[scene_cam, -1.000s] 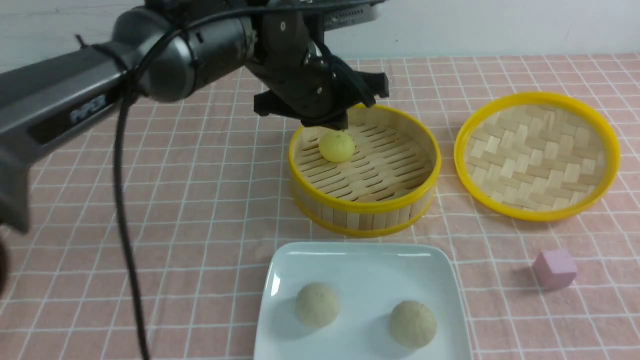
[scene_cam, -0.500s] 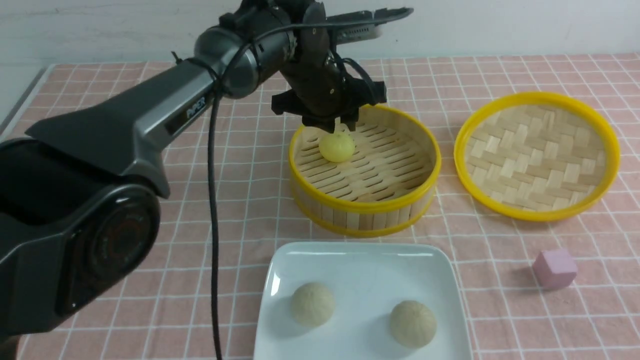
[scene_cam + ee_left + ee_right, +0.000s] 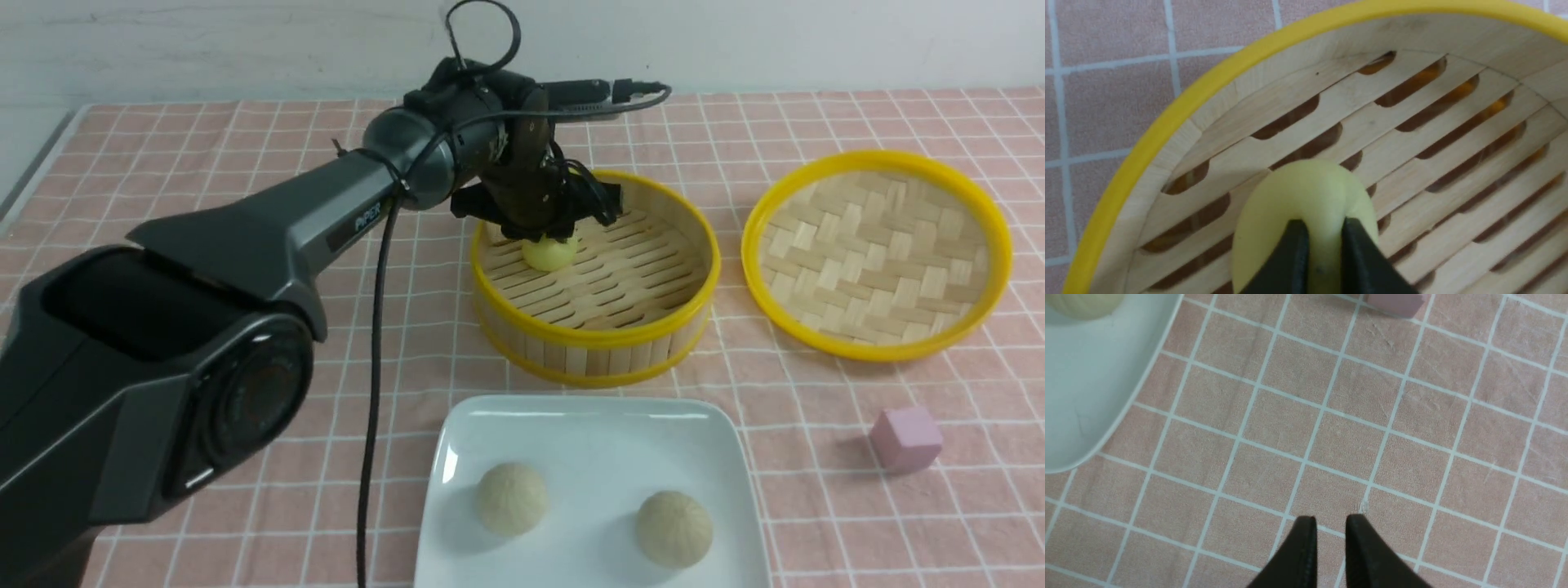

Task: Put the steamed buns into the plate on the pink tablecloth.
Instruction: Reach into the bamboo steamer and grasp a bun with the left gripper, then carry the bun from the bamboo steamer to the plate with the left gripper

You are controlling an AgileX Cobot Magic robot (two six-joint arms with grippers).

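The steamer wall (image 3: pixel 596 355) hems the yellow bun (image 3: pixel 549 256); the plate (image 3: pixel 588 441) has room.

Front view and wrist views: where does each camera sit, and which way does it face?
Front view: between the arms, facing forward over the pink tablecloth; left arm reaches into the steamer.
Left wrist view: on that wrist, looking down into the steamer; its jaws pinch the yellow bun.
Right wrist view: on that wrist, looking down at the tablecloth; its jaws slightly apart, empty.
Shared: front and left wrist views show the yellow bun; front and right, the plate and pink cube.
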